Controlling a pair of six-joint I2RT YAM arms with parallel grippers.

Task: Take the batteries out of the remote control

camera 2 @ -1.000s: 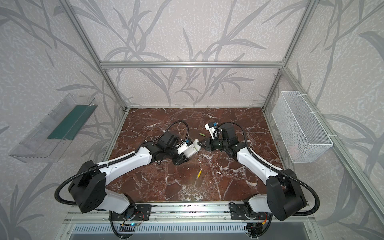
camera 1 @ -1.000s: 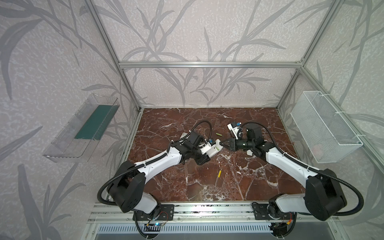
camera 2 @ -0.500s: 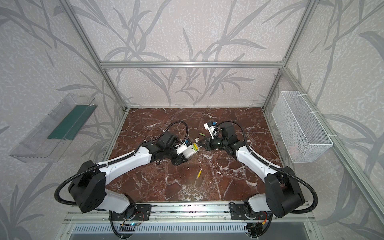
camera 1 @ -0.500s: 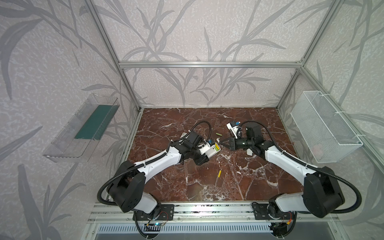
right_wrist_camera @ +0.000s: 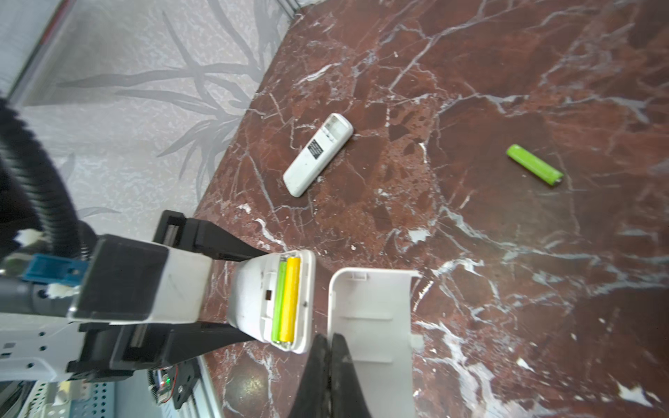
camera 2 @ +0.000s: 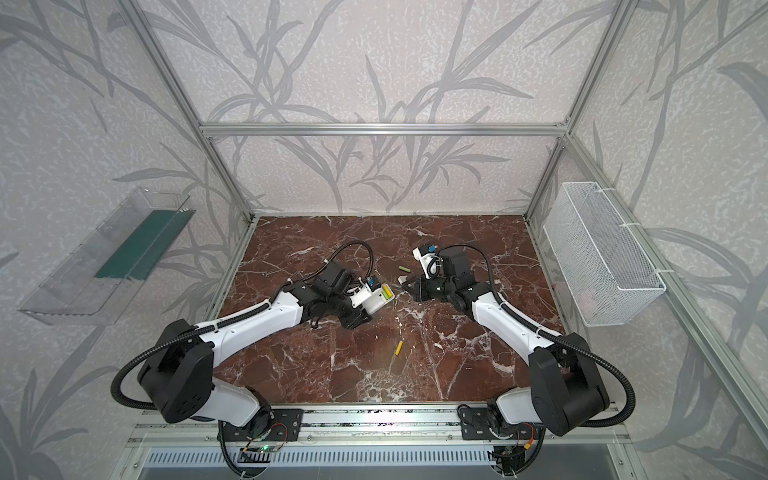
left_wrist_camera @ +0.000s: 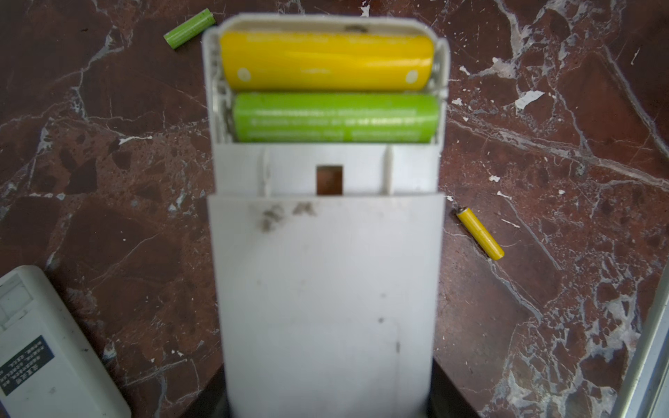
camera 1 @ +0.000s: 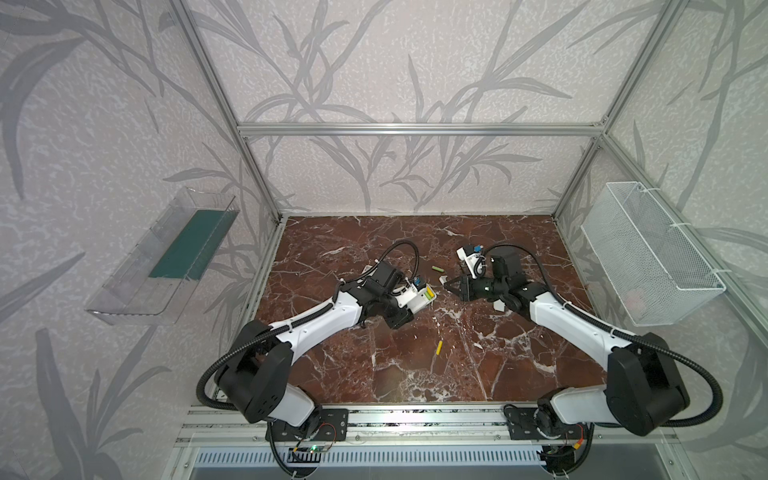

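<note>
- Marble tabletop (camera 1: 374,374) lay under both arms, and we saw it mostly bare on the near side.
- Our right gripper (right_wrist_camera: 329,340) was pinched shut, seemingly on the edge of the detached battery cover (right_wrist_camera: 373,325).
- Just left of it, our left gripper (right_wrist_camera: 257,295) clamped the remote control (left_wrist_camera: 325,289), bay end pointing right.
- A yellow battery (left_wrist_camera: 325,59) and a green battery (left_wrist_camera: 333,117) sat in the bay, crosswise to the remote. We judged the right arm nearer.
- One loose green cell (camera 1: 437,269) lay farther back and one loose yellow cell (camera 1: 439,347) nearer, both apart.
</note>
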